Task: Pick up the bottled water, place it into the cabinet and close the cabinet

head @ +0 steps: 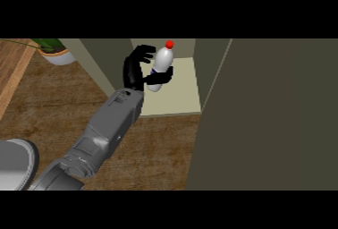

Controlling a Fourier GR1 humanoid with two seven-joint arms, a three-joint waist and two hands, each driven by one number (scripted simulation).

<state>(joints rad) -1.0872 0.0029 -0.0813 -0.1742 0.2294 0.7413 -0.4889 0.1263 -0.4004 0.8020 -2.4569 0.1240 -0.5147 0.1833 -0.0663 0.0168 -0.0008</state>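
- At the mouth of the open cabinet [173,96], black fingers [140,53] and a thumb curl round the bottled water [160,67], holding it near upright with its red cap on top.
- That is the only hand [137,71] in view; with no second one to compare, I cannot tell from the head view whether it is the left or the right, and the other does not show at all.
- Its grey forearm [109,123] comes up from the lower left across the wooden floor [52,116].
- To my eye the step in hand is the placing: the bottle hangs over the pale cabinet floor, not yet set down.
- Doing it well likely means carrying the bottle deeper, lowering it straight until its base meets the floor, then opening the fingers without tipping it.
- Edges to mind: the cabinet's left wall is just beside the knuckles, and the dark cabinet door [277,116] stands near on the right.
- Open room lies inward and downward; a potted plant [56,51] stands apart at the upper left.
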